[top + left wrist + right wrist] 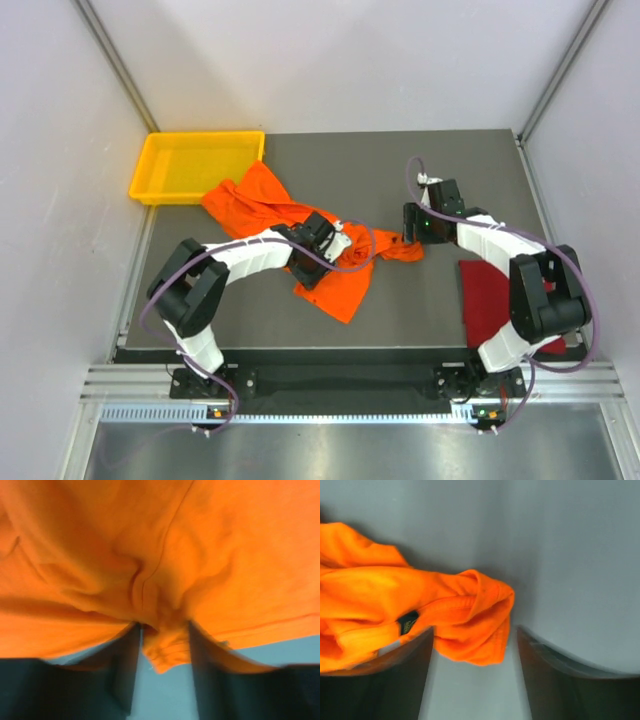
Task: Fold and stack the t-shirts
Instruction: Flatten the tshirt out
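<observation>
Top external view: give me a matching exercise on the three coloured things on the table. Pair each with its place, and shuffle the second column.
Things:
1. orange t-shirt
2. dark red t-shirt
3. yellow tray

Places:
A. far left corner
B. near right edge, lying flat
C. crumpled in the middle

Pairs: 1-C, 2-B, 3-A.
</observation>
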Available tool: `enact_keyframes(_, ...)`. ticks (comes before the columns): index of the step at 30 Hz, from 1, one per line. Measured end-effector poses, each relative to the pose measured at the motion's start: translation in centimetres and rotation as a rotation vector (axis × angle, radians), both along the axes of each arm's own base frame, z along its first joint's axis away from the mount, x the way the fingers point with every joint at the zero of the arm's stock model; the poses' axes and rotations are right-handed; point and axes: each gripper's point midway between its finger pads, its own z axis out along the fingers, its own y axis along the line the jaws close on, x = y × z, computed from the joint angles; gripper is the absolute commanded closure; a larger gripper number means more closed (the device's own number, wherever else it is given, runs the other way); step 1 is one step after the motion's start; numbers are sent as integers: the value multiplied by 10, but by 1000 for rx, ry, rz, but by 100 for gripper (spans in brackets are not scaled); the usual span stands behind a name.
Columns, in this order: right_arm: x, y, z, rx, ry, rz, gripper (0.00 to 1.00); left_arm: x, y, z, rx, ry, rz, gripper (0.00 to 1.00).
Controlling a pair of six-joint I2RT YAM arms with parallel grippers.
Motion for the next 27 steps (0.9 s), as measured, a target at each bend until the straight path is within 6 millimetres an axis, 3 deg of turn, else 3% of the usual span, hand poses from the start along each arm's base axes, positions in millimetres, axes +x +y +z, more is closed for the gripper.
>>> enact_keyframes(2, 2, -2, -9, -2, 20, -9, 56, -2, -5, 0, -6, -2, -15, 100)
enact_keyframes(3, 2, -3, -17, -1, 38, -13, 69, -3, -6, 0, -4, -4, -28, 100)
enact_keyframes(5, 0, -5, -29, 3, 70, -17, 83, -4, -6, 0, 0, -7, -36, 100)
enact_keyframes(6, 0, -6, -34, 8, 85, -16, 100, -3, -6, 1, 0, -9, -36, 100)
enact_keyframes(10, 0, -7, -34, 38, 92, -21, 100, -2, 4, 19, 16, -45, -21, 100)
enact_keyframes(13, -1, -7, -18, 52, 63, -18, 100, 2, 14, 64, -6, -119, -4, 100)
enact_keyframes(17, -5, -8, 52, 89, -91, -10, 100, 18, 20, 173, -123, -365, 33, 100)
enact_keyframes(22, -16, -10, 188, 153, -401, 9, 100, 18, 52, 326, -264, -707, 133, 100)
enact_keyframes(27, -58, -14, 315, 223, -685, 59, 100, -2, 102, 434, -355, -955, 271, 100)
